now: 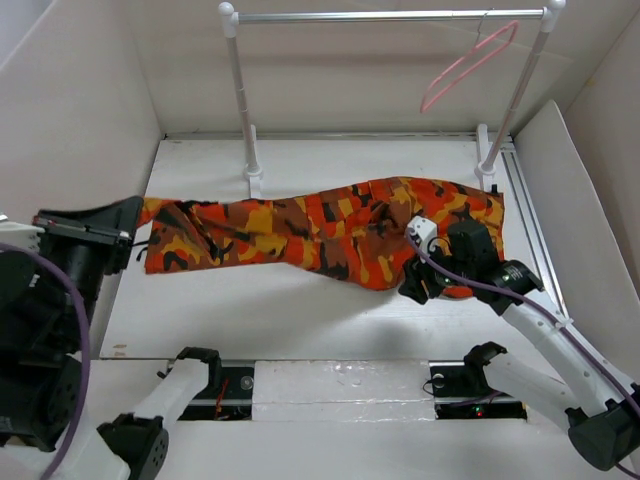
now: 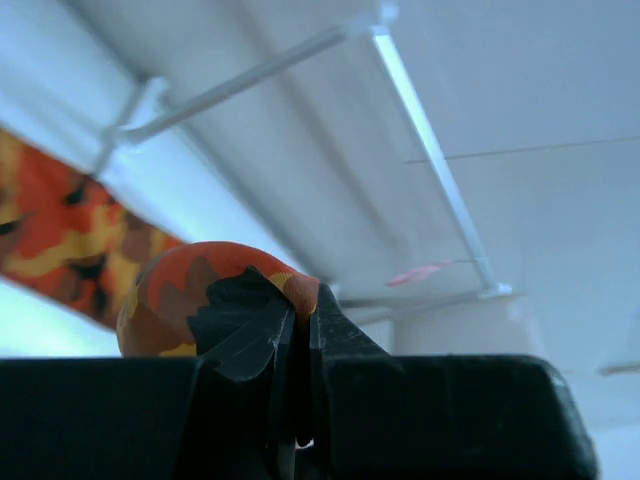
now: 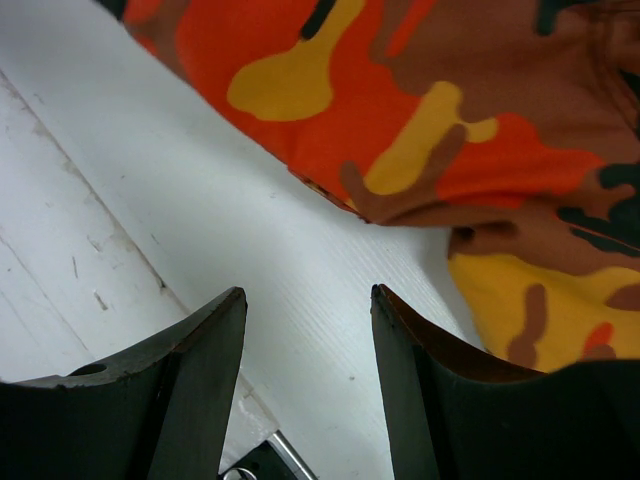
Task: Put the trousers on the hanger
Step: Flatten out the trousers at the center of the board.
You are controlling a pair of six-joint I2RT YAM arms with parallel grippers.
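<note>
Lying across the tabletop (image 1: 300, 315), the trousers (image 1: 320, 225) are pinched at 9 o'clock by the left pincer (image 2: 302, 305), while the right pincer (image 3: 308, 300), partly open at 4 o'clock, could catch one layer only and drop cloth.

The table (image 1: 300, 310) is seen from above and behind; the trousers (image 1: 300, 230) (shared by all views) are framed closely by both wrist cameras.

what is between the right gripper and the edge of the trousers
Bare white table only; the right wrist view shows it between the open right gripper and the trousers edge.
</note>
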